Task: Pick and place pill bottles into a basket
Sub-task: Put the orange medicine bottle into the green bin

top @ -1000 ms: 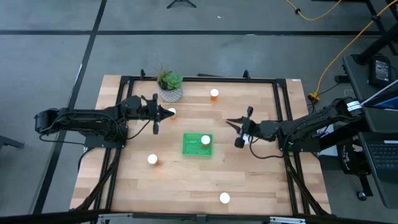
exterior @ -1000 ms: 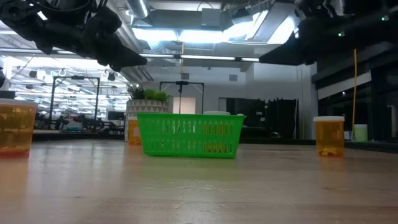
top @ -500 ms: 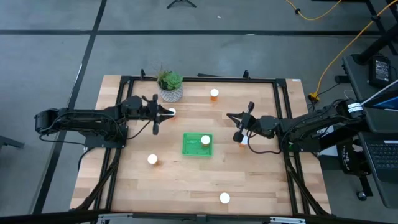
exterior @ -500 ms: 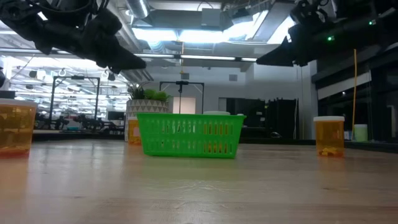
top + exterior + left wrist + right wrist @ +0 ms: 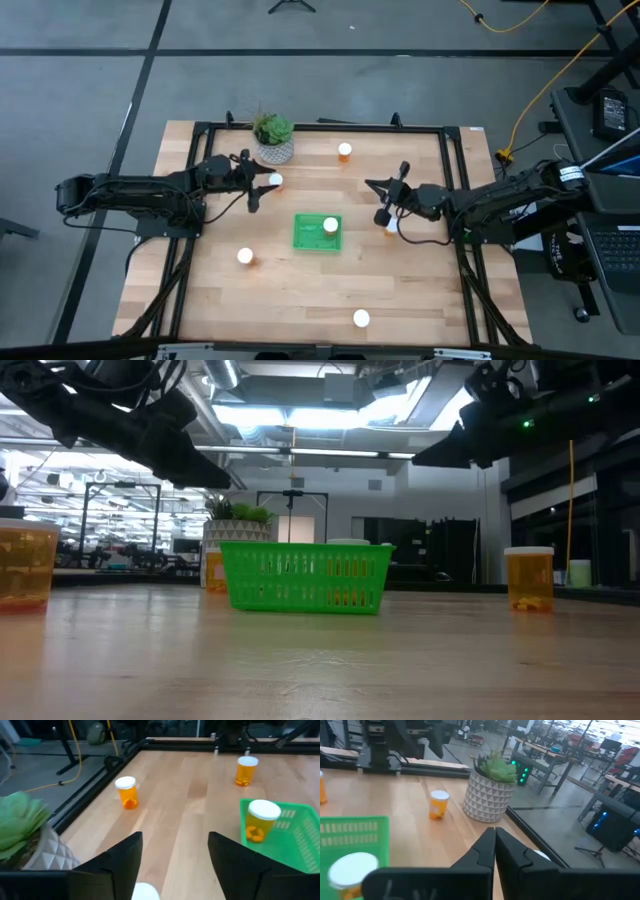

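While one pill bottle (image 5: 330, 225) stands in the basket (image 5: 304, 240), others remain outside.

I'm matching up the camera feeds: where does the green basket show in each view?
High view: basket at table centre, one bottle inside.
Low view: basket centre, left of middle.
Left wrist view: basket at right edge.
Right wrist view: basket at left edge.
Shared landmark: potted plant.
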